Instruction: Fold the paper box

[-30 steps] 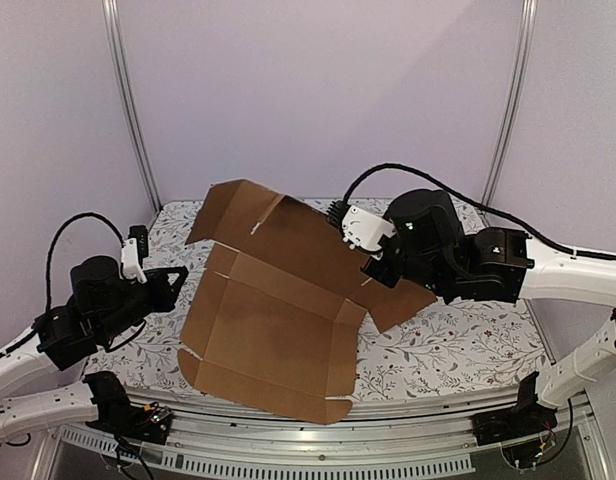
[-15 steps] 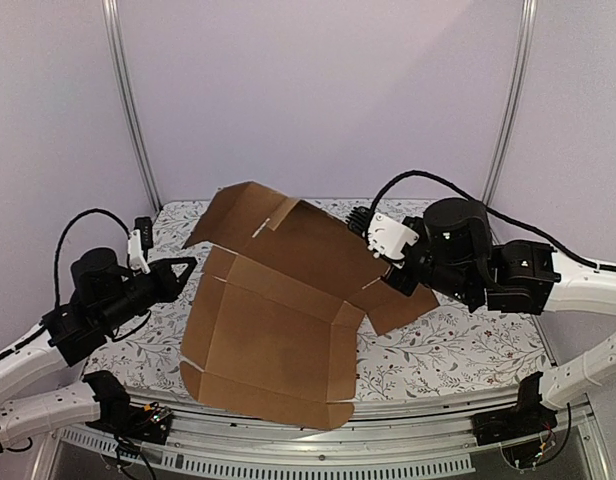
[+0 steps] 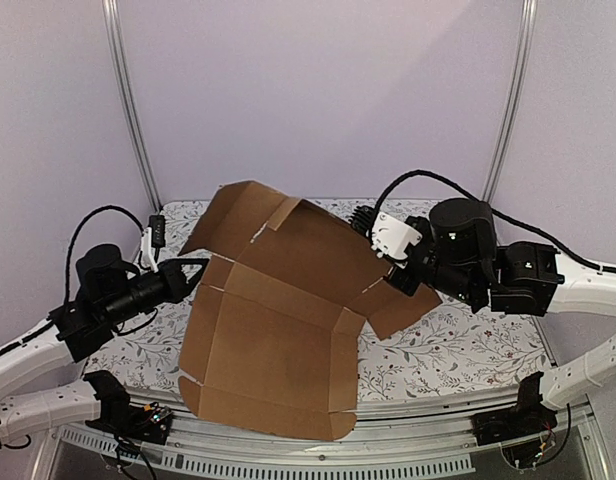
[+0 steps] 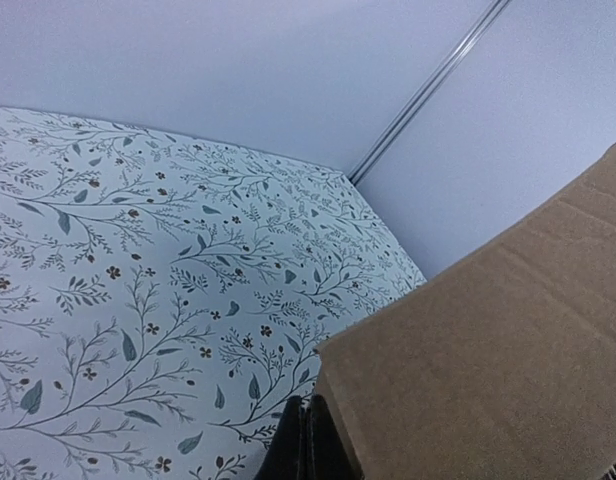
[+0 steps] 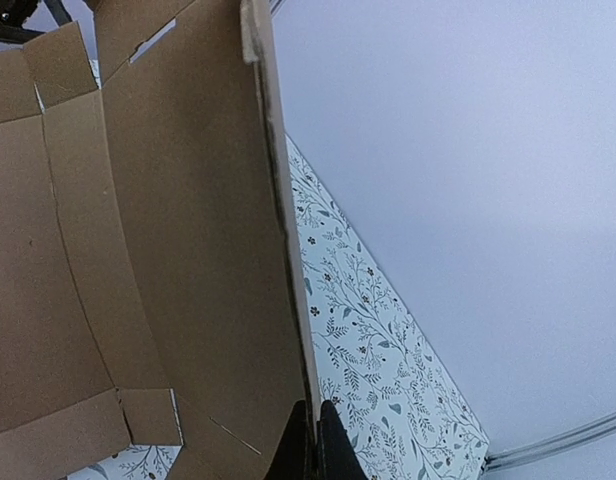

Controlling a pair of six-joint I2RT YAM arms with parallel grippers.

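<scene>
The paper box (image 3: 278,320) is a brown die-cut cardboard sheet lying half opened across the middle of the table, its back panel raised and its flaps spread. My right gripper (image 3: 386,283) is shut on the sheet's right edge; in the right wrist view the cardboard (image 5: 168,250) runs edge-on down between my fingertips (image 5: 316,445). My left gripper (image 3: 196,270) is at the sheet's left edge. In the left wrist view its fingers (image 4: 306,450) are pressed together with nothing between them, just left of a cardboard corner (image 4: 508,350).
The table (image 3: 458,340) has a floral-print cover, which also shows in the left wrist view (image 4: 138,250) and the right wrist view (image 5: 388,340). Pale walls with metal posts (image 3: 128,100) close in the back and sides. A metal rail (image 3: 408,440) runs along the front edge.
My left gripper has moved right, up to the box's left edge. My right gripper has shifted right and lower with the edge it holds, and the sheet has settled slightly.
</scene>
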